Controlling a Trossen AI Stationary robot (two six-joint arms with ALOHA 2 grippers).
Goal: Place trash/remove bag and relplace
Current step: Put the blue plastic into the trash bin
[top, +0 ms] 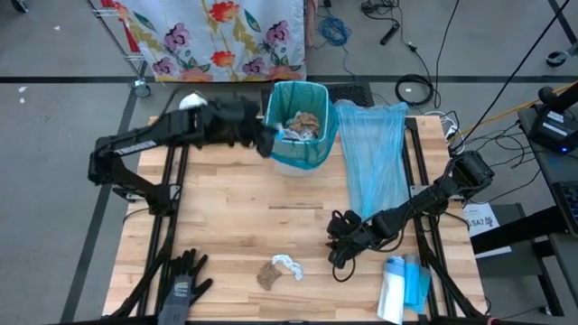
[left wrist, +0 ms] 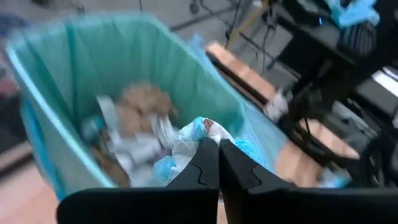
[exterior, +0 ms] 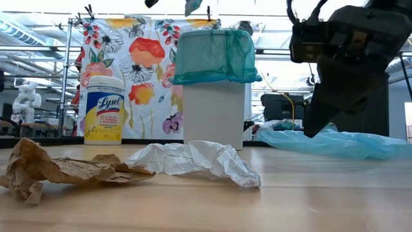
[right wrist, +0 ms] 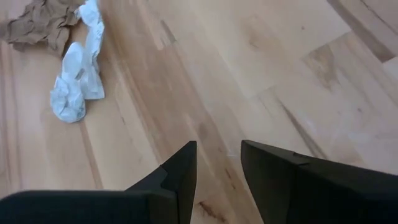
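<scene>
A white bin lined with a teal bag (top: 318, 149) stands at the table's far edge, with crumpled trash (top: 302, 125) inside. My left gripper (top: 268, 143) hovers by the bin's left rim, shut on a white and light blue scrap (left wrist: 194, 132). A brown paper wad (top: 268, 274) and a white tissue (top: 289, 264) lie on the near middle of the table. My right gripper (top: 336, 246) stands open just right of them, slanting down over bare wood (right wrist: 217, 163). My left gripper pinches the crumpled scrap by one edge (left wrist: 205, 138) between its two shut fingertips. The fingers slant down toward the bin's mouth from the table's left. The scrap is lifted clear and hangs over the teal bag's rim (left wrist: 239, 118), above the trash inside.
A spare light blue bag (top: 375, 158) lies flat to the right of the bin. A dark glove (top: 185, 284) lies at the near left. A white canister (top: 394, 291) lies at the near right. A Lysol tub (exterior: 103, 109) stands left of the bin.
</scene>
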